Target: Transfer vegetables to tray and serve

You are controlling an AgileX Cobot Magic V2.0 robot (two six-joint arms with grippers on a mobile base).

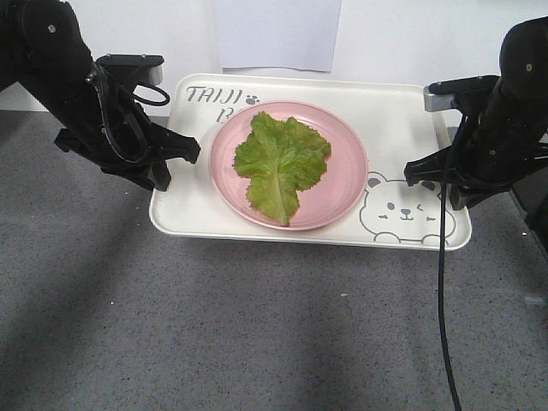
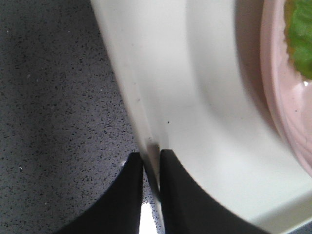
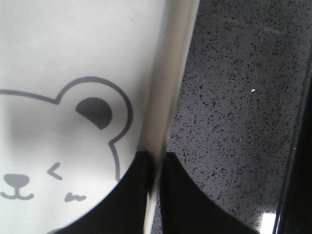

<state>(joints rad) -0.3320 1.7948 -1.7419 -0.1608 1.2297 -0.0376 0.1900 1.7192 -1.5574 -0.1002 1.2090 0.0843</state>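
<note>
Left gripper (image 1: pixel 175 158): my jaws are clamped on the left rim of the tray (image 1: pixel 402 128). The left wrist view shows the two black fingers (image 2: pixel 124 200) pinching the thin cream edge, one outside over the grey speckled tabletop (image 1: pixel 257 325), one inside over the tray floor. A rim grip here lets me lift without touching the food.

Centre: the lettuce leaf (image 1: pixel 281 164) lies flat on the round pink plate (image 1: pixel 342 184), pale rib running toward the near edge, and the plate sits on the tray floor between the "TAIJI" lettering (image 1: pixel 214 96) and the bear face (image 1: pixel 402 210). So the vegetable is on the tray by way of the plate. I judge the transfer done and the serving step in hand.

Right gripper (image 1: pixel 419 171): jaws likewise closed on the right rim, just beside the bear's ear (image 3: pixel 95 112). The right wrist view shows the rim held edge-on between both fingers.

Judgement: the opposed grips on the two short sides balance the load. The lift must be level and simultaneous; any tilt could slide the plate, since nothing holds it in place. The rim looks thin and smooth, so slipping is the main risk.
</note>
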